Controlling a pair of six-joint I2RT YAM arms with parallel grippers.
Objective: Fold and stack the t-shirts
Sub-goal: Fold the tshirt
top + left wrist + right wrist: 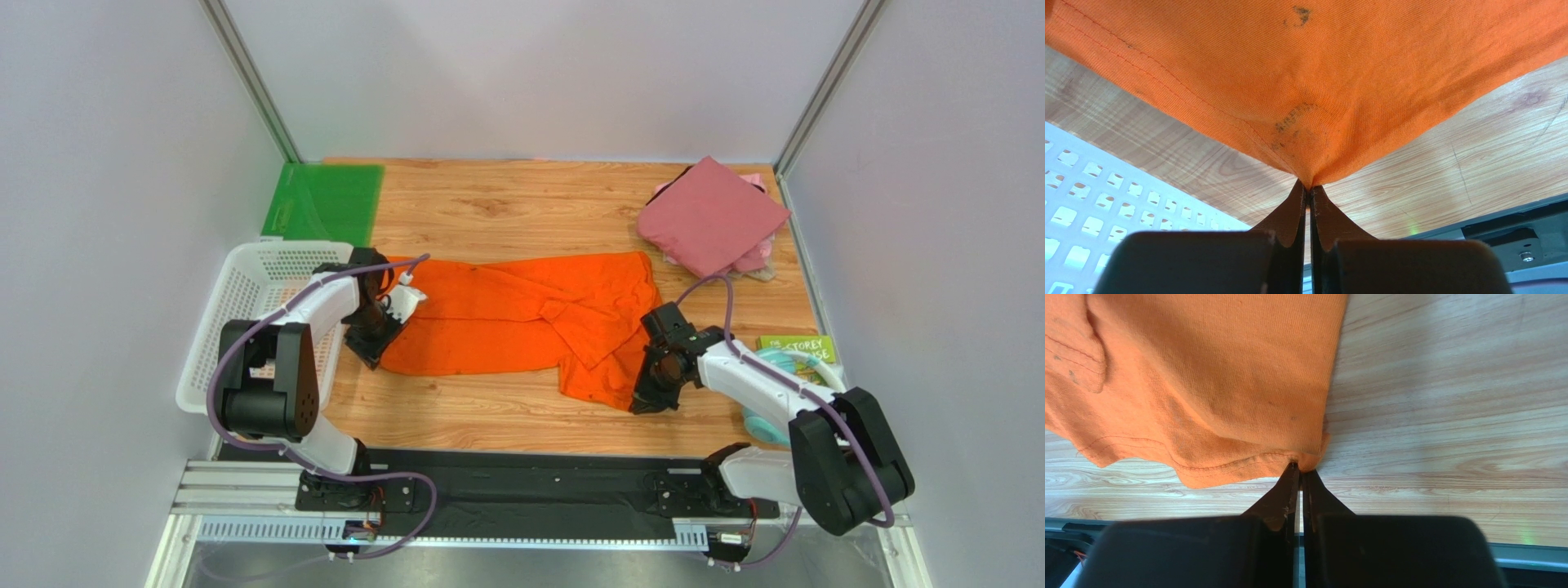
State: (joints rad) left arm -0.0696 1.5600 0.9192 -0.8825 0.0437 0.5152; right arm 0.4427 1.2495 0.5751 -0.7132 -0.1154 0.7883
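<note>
At the left edge of the bench (515, 417) sits a white mesh basket (252, 288), with a flat green sheet (321, 202) at the far corner behind it. Just beside the basket, the left fingers (1290, 211) are pressed together on a corner of the orange t-shirt (503, 325). They pinch a hemmed edge, so the cloth lifts off the wood and fans out above the tips. The orange t-shirt lies stretched across the middle of the bench, wrinkled, with a fold bunched toward its right end. At that end the right fingers (1281, 499) are closed tight on the near right corner of the same shirt, gripping the hem, with bare wood to their right. Well apart, at the far right corner, a folded dusty pink t-shirt (711, 211) rests on a pale pink t-shirt (763, 251), of which only an edge peeks out. Near the right arm lie a green booklet (797, 349) and a pale teal object (770, 429), the latter partly hidden by the arm.
</note>
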